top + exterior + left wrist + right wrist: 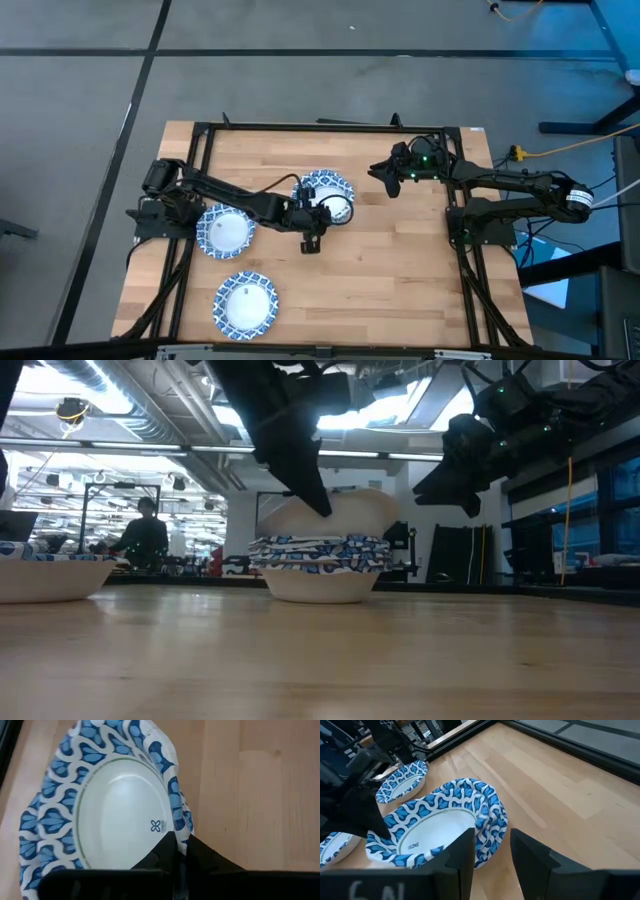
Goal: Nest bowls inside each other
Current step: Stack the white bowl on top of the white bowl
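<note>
The left gripper (pixel 318 222) sits at the centre of the high view, just below the stack (pixel 326 190) of nested bowls, with its arm reaching in from the left edge of the table (pixel 400 270). In the left wrist view its fingers (pixel 167 851) are pressed together on the patterned rim of the top bowl (pixel 107 815), pinching it; that bowl fills the left half of that frame, tilted against the wood.

In the low view the stack (pixel 318 568) stands at mid-frame on the table, several blue-and-white rims layered one on another, and the dark left arm comes down onto it from the upper centre.

The right gripper (pixel 385 175) hovers in the upper right of the high view, near the stack but apart from it. In the right wrist view its fingers (pixel 462 855) stand apart with a gap between them, holding nothing, and the stack (pixel 440 827) lies just beyond them at centre-left of the frame.

Two single bowls lie apart from the stack. One (pixel 226 231) is at left of centre in the high view, under the left arm. The other (pixel 245 304) is at lower left, near the table's front edge. The low view shows one bowl (pixel 45 575) at its left edge.
</note>
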{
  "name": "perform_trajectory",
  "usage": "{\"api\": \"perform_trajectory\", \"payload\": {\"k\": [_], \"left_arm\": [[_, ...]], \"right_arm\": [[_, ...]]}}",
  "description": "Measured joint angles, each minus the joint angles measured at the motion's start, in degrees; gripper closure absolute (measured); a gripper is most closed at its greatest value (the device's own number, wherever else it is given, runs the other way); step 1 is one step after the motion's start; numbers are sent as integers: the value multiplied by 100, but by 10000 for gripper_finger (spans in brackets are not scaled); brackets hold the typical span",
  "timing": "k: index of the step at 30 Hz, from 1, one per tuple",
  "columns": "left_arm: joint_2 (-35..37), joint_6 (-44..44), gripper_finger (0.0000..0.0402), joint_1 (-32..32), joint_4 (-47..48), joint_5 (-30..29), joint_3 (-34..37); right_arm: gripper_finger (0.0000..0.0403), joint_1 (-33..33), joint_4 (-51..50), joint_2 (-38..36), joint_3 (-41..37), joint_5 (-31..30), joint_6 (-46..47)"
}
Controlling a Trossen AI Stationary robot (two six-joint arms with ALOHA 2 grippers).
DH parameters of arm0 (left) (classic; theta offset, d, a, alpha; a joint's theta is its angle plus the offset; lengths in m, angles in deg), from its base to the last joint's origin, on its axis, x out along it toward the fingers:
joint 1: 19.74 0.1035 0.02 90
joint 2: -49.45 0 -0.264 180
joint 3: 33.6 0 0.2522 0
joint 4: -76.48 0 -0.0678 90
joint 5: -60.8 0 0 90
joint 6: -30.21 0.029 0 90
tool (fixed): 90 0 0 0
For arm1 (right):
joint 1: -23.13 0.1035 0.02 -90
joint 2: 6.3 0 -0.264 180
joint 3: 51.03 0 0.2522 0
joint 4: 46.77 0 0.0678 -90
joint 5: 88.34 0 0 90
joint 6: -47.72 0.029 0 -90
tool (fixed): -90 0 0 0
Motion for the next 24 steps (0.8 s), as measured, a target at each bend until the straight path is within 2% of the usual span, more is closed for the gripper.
{"api": "perform_trajectory", "payload": {"k": [5, 11, 15, 19, 24], "left_arm": [[-17, -457, 347, 114, 30, 21, 2], [-17, -605, 263, 317, 72, 456, 2], [-11, -567, 217, 359, 161, 158, 2], [220, -558, 207, 398, 396, -382, 7], [514, -647, 207, 553, 850, -560, 7]], "right_arm": [[277, 0, 0, 0, 0, 22, -51], [277, -2, 0, 0, 0, 27, -179], [277, -1, -2, 0, 0, 27, -187], [277, 0, -2, 0, 0, 27, -280], [277, 0, -4, 0, 0, 29, -300]]}}
